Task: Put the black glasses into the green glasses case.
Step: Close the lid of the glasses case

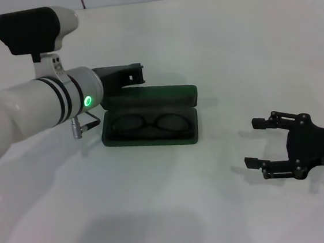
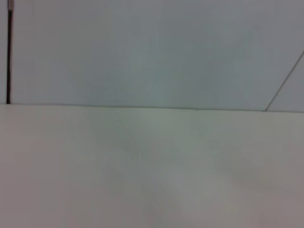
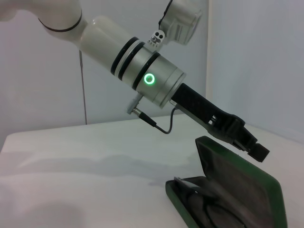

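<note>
Left tool (image 1: 136,73) is seen at centre frame above the raised lid; whether its fingers are apart cannot be told. Thin black-framed oval-lensed glasses (image 1: 149,123) lie inside the open dark green felt-like clamshell case (image 1: 152,139), mid-frame. Their temple arms are hard to make out. Right tool (image 1: 259,142) is held spread and empty at lower right above the white worktop (image 1: 177,212).

I find no readable text; a small white label on my right claw (image 1: 258,142) is too tiny to make out, and nothing else bears lettering
</note>
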Tool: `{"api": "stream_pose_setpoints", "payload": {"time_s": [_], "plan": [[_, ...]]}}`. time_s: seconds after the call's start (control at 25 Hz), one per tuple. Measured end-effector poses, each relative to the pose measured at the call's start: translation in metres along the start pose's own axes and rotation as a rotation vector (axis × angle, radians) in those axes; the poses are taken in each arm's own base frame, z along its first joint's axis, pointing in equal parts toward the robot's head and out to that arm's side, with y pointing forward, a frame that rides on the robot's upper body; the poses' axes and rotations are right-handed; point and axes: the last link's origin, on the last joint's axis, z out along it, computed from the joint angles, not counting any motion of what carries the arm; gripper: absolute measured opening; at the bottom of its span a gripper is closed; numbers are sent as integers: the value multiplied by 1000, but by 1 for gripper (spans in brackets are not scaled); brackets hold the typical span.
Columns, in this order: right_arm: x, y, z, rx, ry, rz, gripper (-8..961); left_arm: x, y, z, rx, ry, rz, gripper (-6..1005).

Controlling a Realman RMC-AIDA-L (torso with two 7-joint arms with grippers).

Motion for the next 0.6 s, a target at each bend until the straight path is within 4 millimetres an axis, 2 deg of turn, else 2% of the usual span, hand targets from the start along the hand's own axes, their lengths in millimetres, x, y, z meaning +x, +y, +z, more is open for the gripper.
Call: {"api": "stream_pose_setpoints", "payload": {"time_s": [0.6], "plan": [[0,-1,0,3,5,-1,805,-14,3,0,-8,-29,19,-1]]}}
